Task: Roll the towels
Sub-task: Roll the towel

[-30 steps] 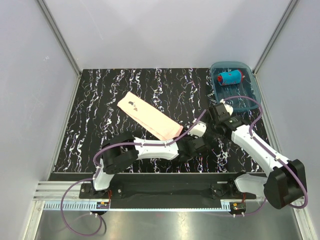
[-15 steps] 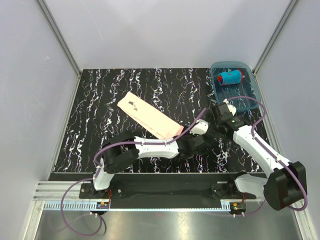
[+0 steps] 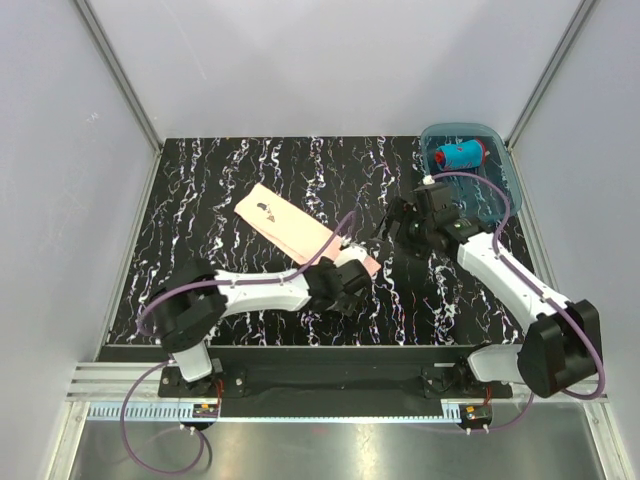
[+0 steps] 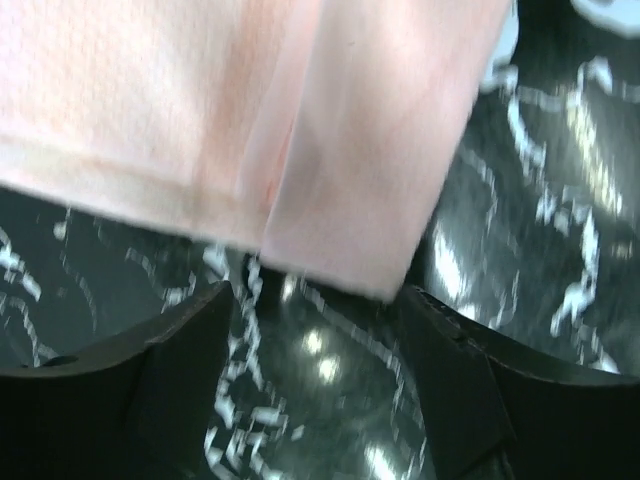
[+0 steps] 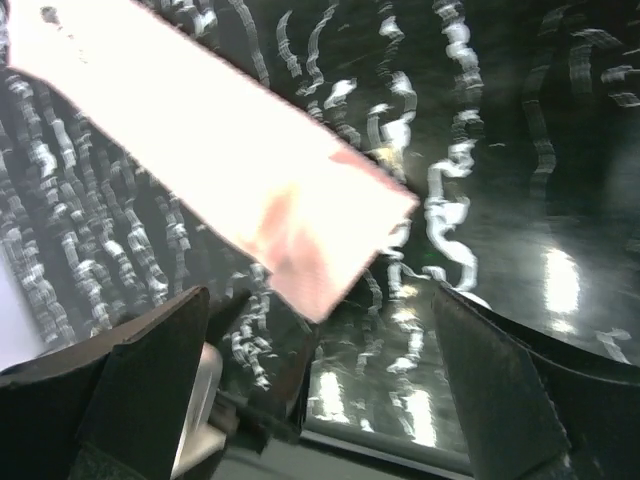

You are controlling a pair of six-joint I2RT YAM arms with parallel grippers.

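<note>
The blue towel (image 3: 458,155) is already rolled and sits in the tray (image 3: 505,165) at the far right corner of the worktop (image 3: 200,180). The pink towel (image 3: 290,228) lies flat in the middle, not rolled yet. The left tool (image 4: 315,380) and right tool (image 5: 320,400) are both spread wide and empty, by its near end. Next, I think, they must pinch that end and curl it over. The arms are close and could bump.
</note>
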